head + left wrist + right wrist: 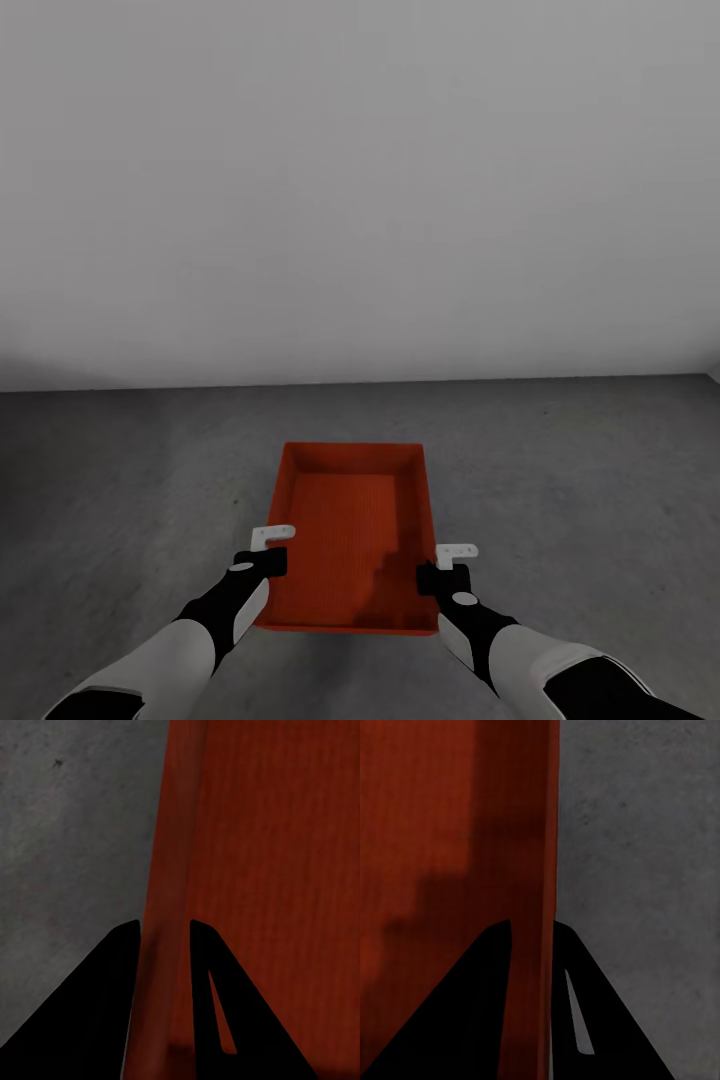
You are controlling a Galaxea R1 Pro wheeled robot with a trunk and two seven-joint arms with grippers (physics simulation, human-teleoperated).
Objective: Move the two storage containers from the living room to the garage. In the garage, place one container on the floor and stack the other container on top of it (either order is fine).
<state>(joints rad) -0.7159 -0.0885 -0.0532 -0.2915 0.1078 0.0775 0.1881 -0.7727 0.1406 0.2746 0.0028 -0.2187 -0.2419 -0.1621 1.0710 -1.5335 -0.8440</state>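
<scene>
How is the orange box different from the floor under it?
The storage container is bright orange-red; the floor is dark grey. The container has thin raised walls round a flat bottom, while the floor lies flat and looks rough and speckled. The container is gripped on its side walls, by the left tool and the right tool; nothing grips the floor. Both look empty of other things.

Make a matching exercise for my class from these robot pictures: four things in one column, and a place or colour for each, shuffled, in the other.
Things:
1. storage container
2. floor
3. left gripper
4. right gripper

Descriptions:
A. dark grey speckled concrete
B. fingers astride the bin's right wall
C. orange-red, open-topped
D. fingers astride the bin's left wall

Pairs: 1-C, 2-A, 3-D, 4-B
</scene>
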